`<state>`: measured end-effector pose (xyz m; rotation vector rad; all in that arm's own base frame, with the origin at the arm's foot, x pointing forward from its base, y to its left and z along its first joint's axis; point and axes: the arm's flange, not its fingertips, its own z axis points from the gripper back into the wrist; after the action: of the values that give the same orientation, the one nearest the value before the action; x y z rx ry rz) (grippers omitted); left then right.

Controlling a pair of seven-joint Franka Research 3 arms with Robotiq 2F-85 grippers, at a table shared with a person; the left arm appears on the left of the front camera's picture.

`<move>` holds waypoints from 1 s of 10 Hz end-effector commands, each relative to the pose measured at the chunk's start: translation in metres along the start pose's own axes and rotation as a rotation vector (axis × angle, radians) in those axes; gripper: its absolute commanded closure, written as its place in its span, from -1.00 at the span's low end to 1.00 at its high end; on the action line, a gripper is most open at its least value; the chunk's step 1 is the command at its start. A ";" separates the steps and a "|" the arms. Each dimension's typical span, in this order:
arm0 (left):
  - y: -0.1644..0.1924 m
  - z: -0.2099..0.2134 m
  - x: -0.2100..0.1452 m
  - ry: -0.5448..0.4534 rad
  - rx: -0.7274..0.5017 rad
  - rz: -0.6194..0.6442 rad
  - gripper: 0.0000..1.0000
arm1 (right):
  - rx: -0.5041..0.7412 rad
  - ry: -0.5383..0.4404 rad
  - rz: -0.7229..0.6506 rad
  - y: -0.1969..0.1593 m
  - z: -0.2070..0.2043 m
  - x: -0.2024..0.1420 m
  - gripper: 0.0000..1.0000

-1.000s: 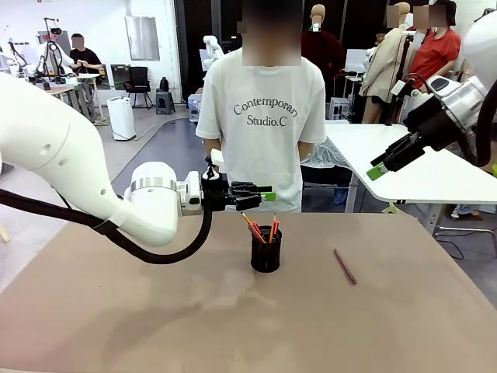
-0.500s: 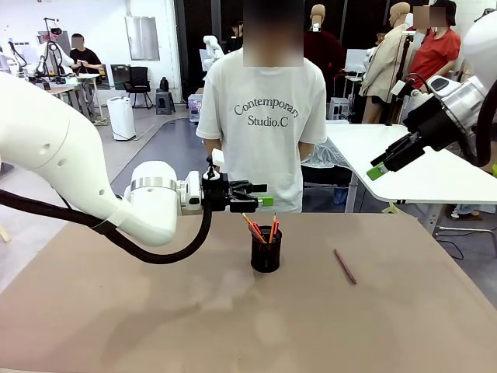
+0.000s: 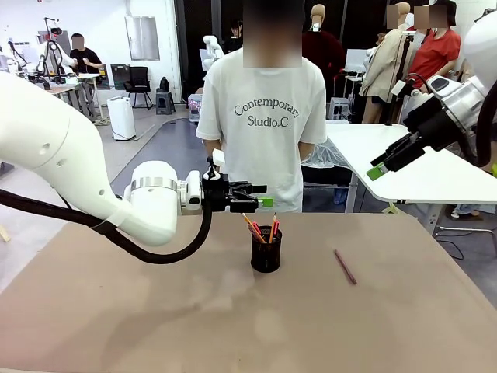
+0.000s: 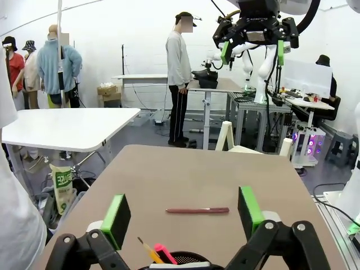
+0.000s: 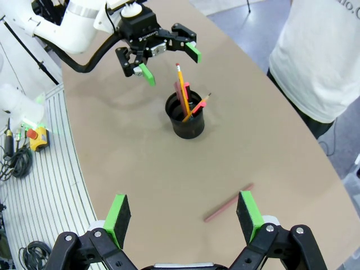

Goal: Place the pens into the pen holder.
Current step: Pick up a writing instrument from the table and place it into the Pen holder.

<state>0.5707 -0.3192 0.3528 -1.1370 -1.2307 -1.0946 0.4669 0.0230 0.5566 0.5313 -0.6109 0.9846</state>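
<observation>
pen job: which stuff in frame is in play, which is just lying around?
In play:
- pen holder
- yellow pencil and pink-topped pen, standing in it
- maroon pen, flat on the table to the holder's right

Lying about:
- white side table
- printed bag under it
- white floor unit

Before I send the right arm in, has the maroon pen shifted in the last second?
No. The maroon pen lies where it did, the same gap right of the holder.

On table (image 3: 155, 311): pen holder (image 3: 265, 256) at middle, pens (image 3: 256, 229) standing in it. Lone pen (image 3: 345, 266) lying right of holder, well apart. Left gripper (image 3: 266, 195) just above-left of holder.
</observation>
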 end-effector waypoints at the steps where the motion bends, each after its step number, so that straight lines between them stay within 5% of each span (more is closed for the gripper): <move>1: 0.001 0.000 0.001 -0.011 -0.005 -0.013 -1.00 | 0.005 -0.013 0.007 0.000 0.001 0.000 -1.00; 6: -0.012 0.074 0.066 0.132 -0.125 -0.014 -1.00 | 0.005 -0.013 0.007 0.000 0.001 0.000 -1.00; 10: -0.033 0.140 0.131 0.378 -0.147 -0.049 -1.00 | 0.005 -0.013 0.007 0.000 0.001 0.000 -1.00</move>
<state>0.5320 -0.1936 0.4797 -0.9869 -0.9562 -1.3626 0.4669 0.0230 0.5565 0.5313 -0.6106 0.9844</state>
